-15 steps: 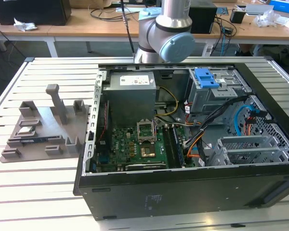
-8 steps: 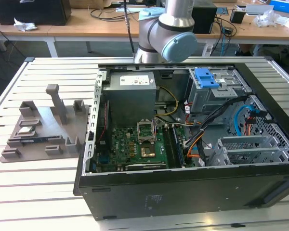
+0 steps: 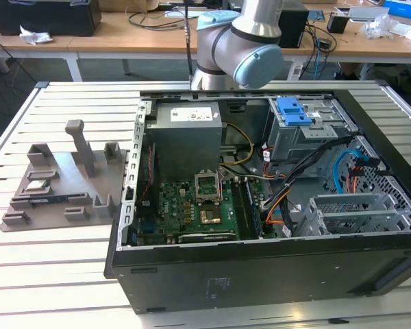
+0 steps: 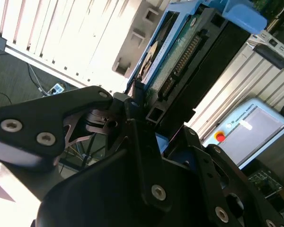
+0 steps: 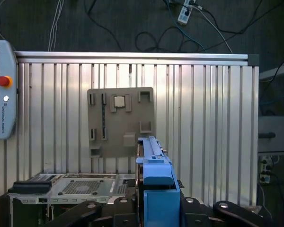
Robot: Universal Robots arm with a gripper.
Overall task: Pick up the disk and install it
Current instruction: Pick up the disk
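The tool (image 5: 154, 213) appears pinched on the disk (image 5: 153, 156), holding it edge-on by its blue frame, well above the slatted table (image 5: 208, 118) and the grey fixture plate (image 5: 114, 124).

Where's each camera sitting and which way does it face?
Exterior view: off the arm, looks down into the open case; arm shows.
First wrist view: on the wrist, looks down past pincer and disk at the grey fixture.
Second wrist view: on the wrist, looks along the disk's board side; pincer shows.
Both wrist views share the disk.
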